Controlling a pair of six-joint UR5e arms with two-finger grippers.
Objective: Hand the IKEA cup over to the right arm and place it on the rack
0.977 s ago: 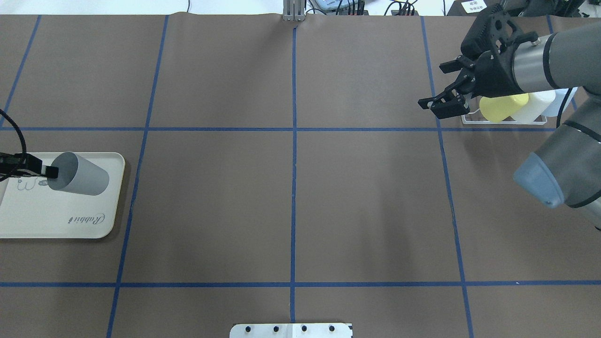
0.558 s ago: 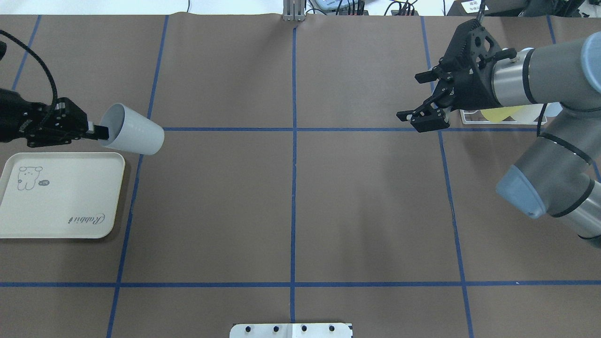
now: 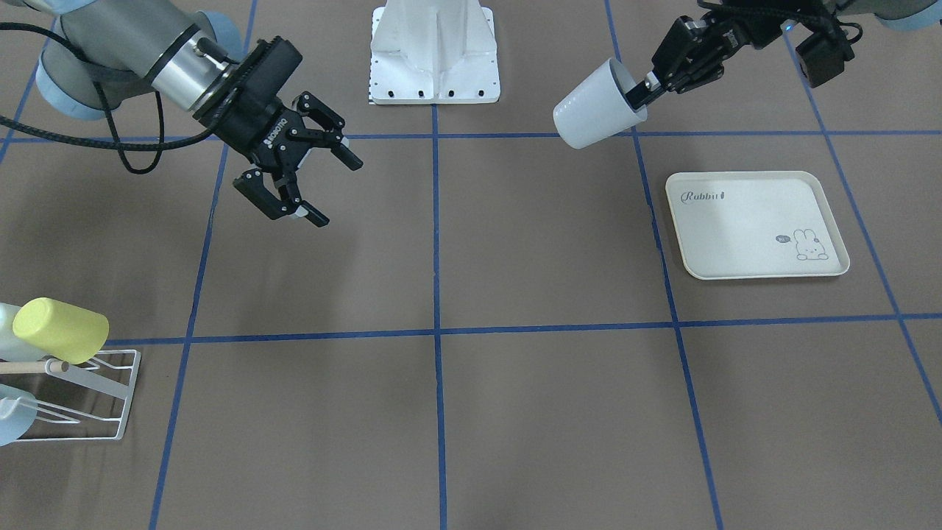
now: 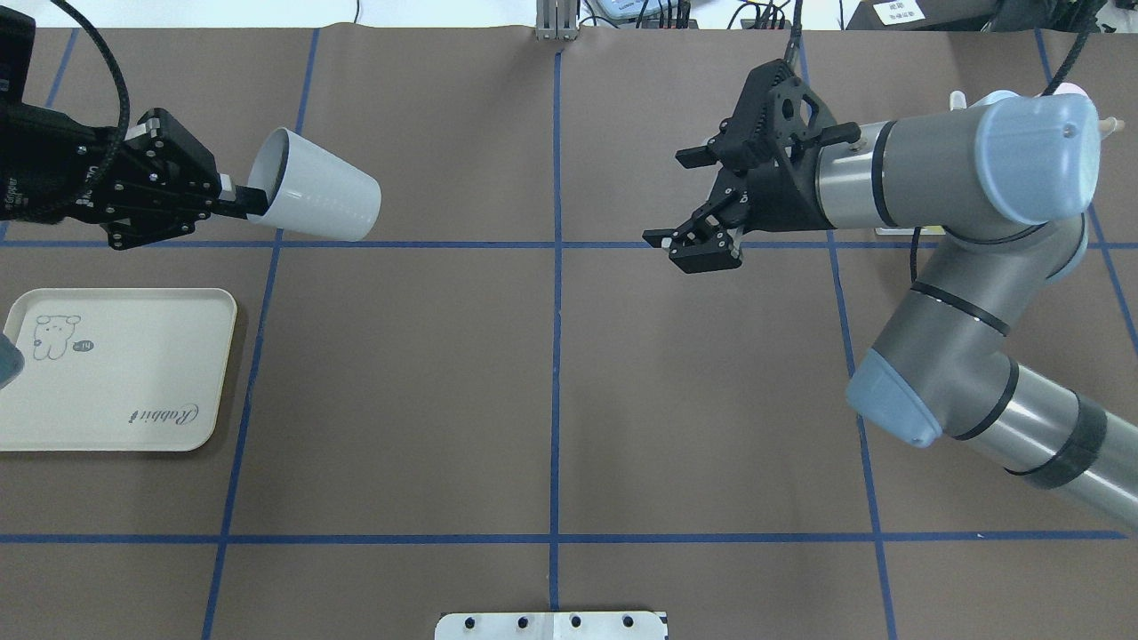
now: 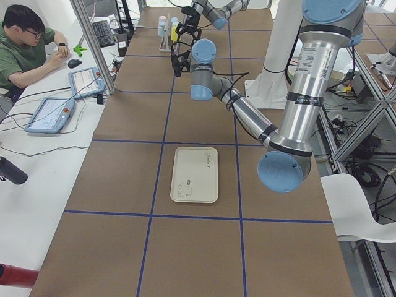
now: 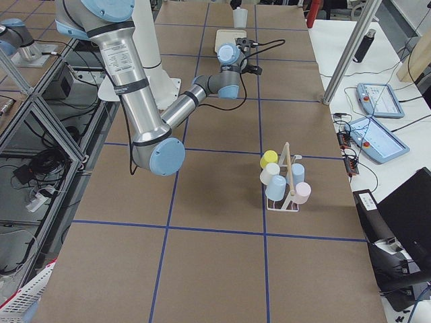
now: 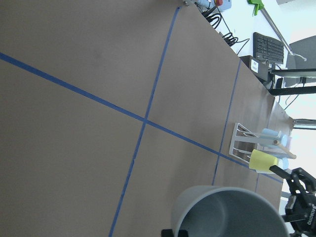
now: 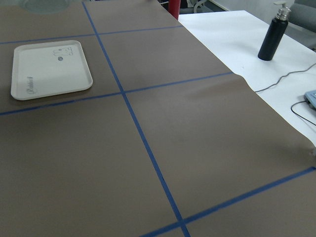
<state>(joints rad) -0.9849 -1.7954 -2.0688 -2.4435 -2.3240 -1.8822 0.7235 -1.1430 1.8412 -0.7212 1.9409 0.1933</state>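
Brown table (image 4: pixel 711 400) marked with a grid of blue tape lines. The right arm (image 4: pixel 942 178) reaches in over its right half, and the left arm (image 3: pixel 736 29) over its left half. A cream tray (image 4: pixel 133 373) with a rabbit print lies flat near the table's left edge, with nothing on it. The white wire rack (image 3: pixel 130 390) stands at the far right of the table, well apart from both grippers. It carries a yellow cup (image 3: pixel 62 330) and other pale cups. The grey-white cup (image 4: pixel 320 200) hangs in the air on its side, past the tray's far edge and clear of it. Its base points toward the table's centre line. The left gripper (image 4: pixel 253 203) is clamped on the cup's rim, one finger inside the mouth. The right gripper (image 3: pixel 333 191) is spread wide and empty. It faces the cup from across the centre line, well apart.
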